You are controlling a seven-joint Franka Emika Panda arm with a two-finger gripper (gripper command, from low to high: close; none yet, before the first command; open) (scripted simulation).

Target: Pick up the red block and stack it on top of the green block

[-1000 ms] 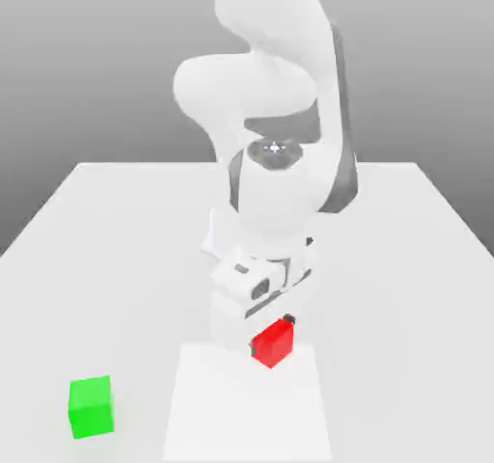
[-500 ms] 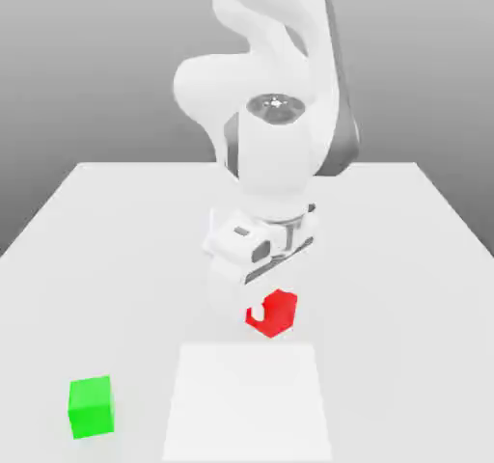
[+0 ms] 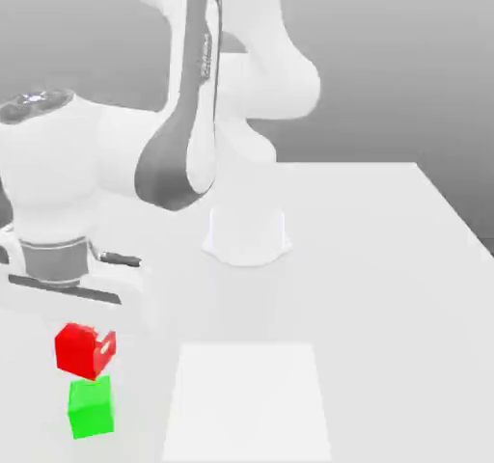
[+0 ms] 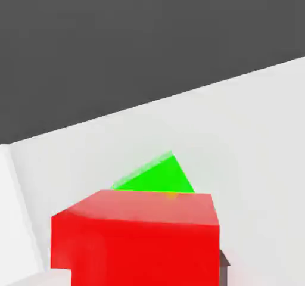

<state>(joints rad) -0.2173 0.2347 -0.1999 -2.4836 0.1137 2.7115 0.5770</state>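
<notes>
With the red block [image 3: 85,349] clamped in the end effector [image 3: 89,343] just above the green block [image 3: 91,407], centre squarely, lower gently.

1. We read no text, label, brand, number or sign in either view.
2. The small bright red cube [image 3: 85,349] has plain, unmarked faces.
3. The small bright green cube [image 3: 91,407] has plain, unmarked faces.
4. The white robot arm [image 3: 174,114] and the white tabletop [image 3: 386,287] carry no legible marking.
</notes>
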